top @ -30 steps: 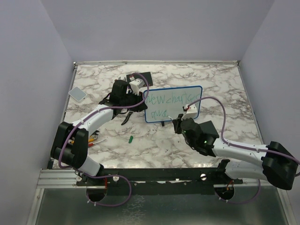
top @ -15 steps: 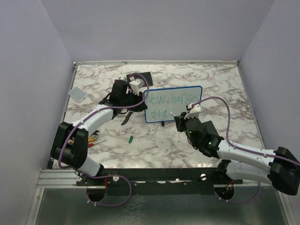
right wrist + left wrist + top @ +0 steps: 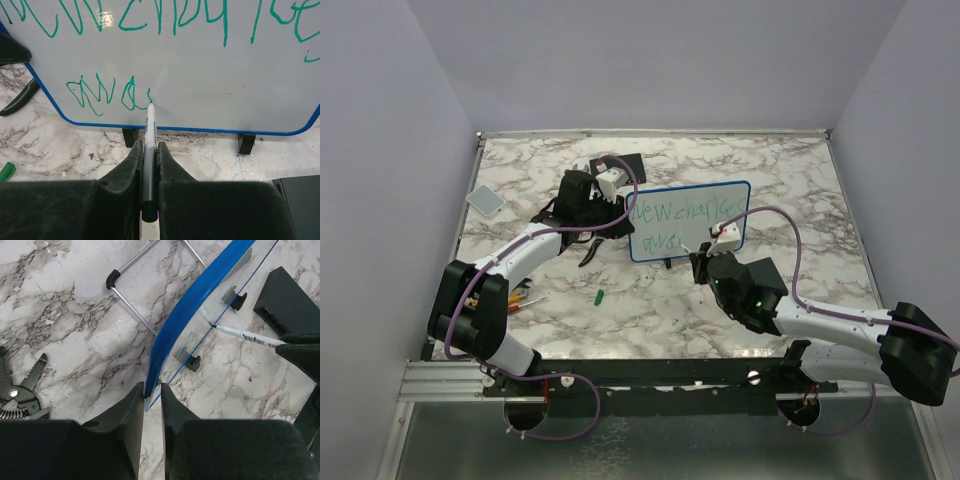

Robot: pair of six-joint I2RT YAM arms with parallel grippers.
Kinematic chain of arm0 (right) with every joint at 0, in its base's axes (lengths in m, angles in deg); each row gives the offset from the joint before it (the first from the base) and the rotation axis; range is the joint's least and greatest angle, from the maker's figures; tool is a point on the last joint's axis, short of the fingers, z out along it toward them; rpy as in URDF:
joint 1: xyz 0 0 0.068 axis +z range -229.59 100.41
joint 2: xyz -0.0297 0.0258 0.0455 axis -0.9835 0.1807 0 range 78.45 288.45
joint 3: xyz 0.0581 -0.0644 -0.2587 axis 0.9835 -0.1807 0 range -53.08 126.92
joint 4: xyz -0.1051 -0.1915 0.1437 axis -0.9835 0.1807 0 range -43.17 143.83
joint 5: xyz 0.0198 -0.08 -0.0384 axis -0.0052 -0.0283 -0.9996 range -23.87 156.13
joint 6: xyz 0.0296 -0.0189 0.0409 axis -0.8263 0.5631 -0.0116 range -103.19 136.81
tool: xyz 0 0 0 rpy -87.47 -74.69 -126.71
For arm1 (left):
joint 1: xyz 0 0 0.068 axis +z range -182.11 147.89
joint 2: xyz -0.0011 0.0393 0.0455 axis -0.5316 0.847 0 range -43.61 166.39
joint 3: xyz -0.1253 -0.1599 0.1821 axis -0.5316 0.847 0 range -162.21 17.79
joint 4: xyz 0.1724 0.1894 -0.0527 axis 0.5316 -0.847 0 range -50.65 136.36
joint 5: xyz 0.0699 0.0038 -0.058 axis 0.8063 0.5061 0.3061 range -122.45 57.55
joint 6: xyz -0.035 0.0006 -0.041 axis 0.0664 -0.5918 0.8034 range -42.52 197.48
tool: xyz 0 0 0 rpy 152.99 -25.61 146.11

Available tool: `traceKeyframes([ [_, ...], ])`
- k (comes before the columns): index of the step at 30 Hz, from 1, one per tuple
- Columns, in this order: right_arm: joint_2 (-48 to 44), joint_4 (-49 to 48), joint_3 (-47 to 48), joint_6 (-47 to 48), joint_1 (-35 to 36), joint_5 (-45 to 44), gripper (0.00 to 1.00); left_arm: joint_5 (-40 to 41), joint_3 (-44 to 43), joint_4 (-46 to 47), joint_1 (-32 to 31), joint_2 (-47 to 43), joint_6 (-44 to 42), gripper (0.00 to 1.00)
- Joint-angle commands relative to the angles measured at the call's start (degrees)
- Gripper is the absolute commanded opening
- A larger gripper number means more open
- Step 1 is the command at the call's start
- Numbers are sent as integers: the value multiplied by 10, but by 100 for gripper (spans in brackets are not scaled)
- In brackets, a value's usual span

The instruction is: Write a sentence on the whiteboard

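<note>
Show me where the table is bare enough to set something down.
Bare marble lies right of the whiteboard up to the side wall, behind it along the back edge, and in front between the green cap and the right arm. Crowded: around the left hand, pliers and black box.

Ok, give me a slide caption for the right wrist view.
The right gripper clamps a marker, its tip on the whiteboard at the end of the sentence's second green line.

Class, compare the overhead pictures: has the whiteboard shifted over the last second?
No. The whiteboard sits where it was near the middle of the table, the left gripper pinching its edge.
</note>
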Motion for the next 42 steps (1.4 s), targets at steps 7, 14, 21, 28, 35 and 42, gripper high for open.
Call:
traceKeyframes([
  [7,5,22,-17,-42,-2,-5,1,1,-9,1,-3,-19,4,20],
  [14,-28,0,-2,5,-2,25,1,3,-8,1,-3,-21,3,20],
  [21,-60,-12,15,33,-2,7,1,2,-9,1,-3,-21,3,20],
  [28,-51,-40,21,47,-2,-12,1,2,-8,1,-3,-22,3,20],
  [35,-34,-50,26,55,-2,-20,1,1,-7,1,-3,-21,3,20],
  [42,-23,-51,28,56,-2,-24,1,1,-8,1,-3,-19,3,20],
])
